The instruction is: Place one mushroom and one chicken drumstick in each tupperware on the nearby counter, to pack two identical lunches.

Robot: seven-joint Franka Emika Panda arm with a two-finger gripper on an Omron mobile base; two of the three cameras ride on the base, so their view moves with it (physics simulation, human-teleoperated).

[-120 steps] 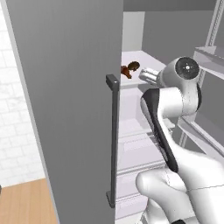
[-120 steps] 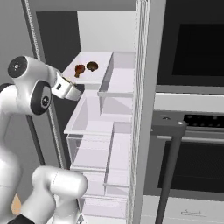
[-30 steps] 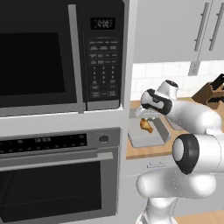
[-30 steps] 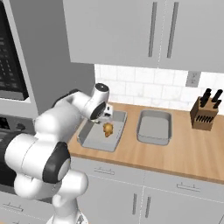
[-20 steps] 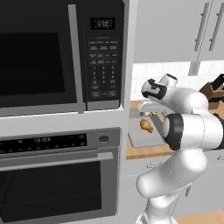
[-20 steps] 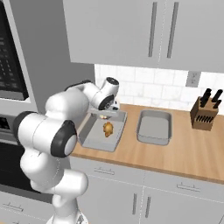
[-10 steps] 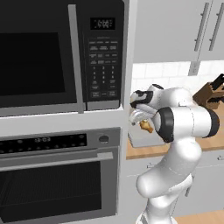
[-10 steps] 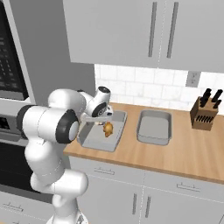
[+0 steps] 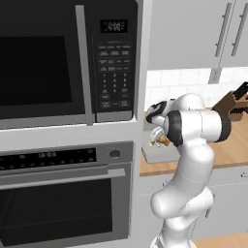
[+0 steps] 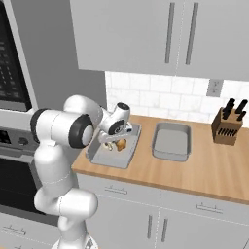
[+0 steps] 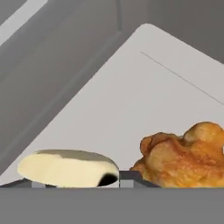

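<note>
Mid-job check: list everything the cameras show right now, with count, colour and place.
tupperware: two, grey, on the counter; left one under the hand, right one beside it, nothing seen inside it
chicken drumstick: one, golden brown, lying in the left tupperware
mushroom: one, pale cream, at the fingertips, beside the drumstick
counter: one, light-brown wood, over grey cabinets
knife block: one, brown with dark handles, at the counter's right end
microwave: one, black, built in left of the counter
oven: one, dark, under the microwave
wall cabinets: grey, bar handles, above the counter
hand: one, white, low over the left tupperware; grip state unclear
</note>
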